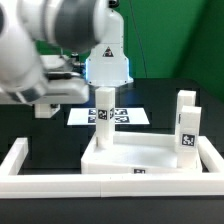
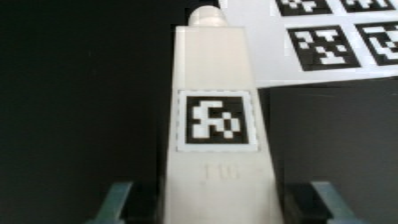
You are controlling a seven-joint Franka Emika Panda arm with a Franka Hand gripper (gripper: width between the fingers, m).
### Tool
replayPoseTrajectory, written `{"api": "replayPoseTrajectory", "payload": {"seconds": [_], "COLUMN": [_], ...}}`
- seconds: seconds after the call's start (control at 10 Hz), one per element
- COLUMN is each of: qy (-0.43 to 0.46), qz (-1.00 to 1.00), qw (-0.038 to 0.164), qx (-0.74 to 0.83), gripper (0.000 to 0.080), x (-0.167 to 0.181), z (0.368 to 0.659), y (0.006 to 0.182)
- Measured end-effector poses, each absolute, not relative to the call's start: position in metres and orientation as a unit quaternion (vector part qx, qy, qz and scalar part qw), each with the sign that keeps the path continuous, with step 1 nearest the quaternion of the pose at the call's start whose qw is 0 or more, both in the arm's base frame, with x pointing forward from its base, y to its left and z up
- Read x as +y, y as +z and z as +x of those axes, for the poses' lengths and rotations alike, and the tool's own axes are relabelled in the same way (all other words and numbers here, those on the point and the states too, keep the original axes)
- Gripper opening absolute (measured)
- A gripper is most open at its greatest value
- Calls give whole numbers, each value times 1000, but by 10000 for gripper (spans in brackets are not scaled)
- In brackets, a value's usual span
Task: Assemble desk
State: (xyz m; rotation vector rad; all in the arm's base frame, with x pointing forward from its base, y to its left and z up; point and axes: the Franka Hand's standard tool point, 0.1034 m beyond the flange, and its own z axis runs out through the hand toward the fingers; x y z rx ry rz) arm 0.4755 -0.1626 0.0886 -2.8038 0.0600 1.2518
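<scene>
Black tabletop, white border bars (image 1: 18,160) at the edges. Desk top (image 1: 140,155) lies rim-up at centre; two legs stand upright at its right side. Third leg (image 2: 217,110) stands at the 10 o'clock corner, gripper (image 1: 104,88) off to the left, fingers (image 2: 118,198) holding another leg. Marker board (image 1: 125,116) lies behind. Judged: three legs placed, one remaining, in the gripper.

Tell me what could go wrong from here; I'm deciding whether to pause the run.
1. The leg stands upright on the desk top under the gripper; in the wrist view its fingers stand apart from it, so it could tip.
2. The other legs stand nearby and could be knocked.
</scene>
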Motion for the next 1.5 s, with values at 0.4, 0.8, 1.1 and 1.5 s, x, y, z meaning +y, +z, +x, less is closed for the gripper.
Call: {"api": "replayPoseTrajectory", "payload": {"seconds": [0.4,0.8,1.1,1.5], "qy": [384,384,376,374], "qz": [-923,-923,-923,-924], "qw": [32,32,-23,-22], "qx": [10,9,-79,-76], "gripper": [290,290,290,290], "x": [-163,-163,-150,-152], "z": [486,486,508,507], "y": [99,98,126,120]}}
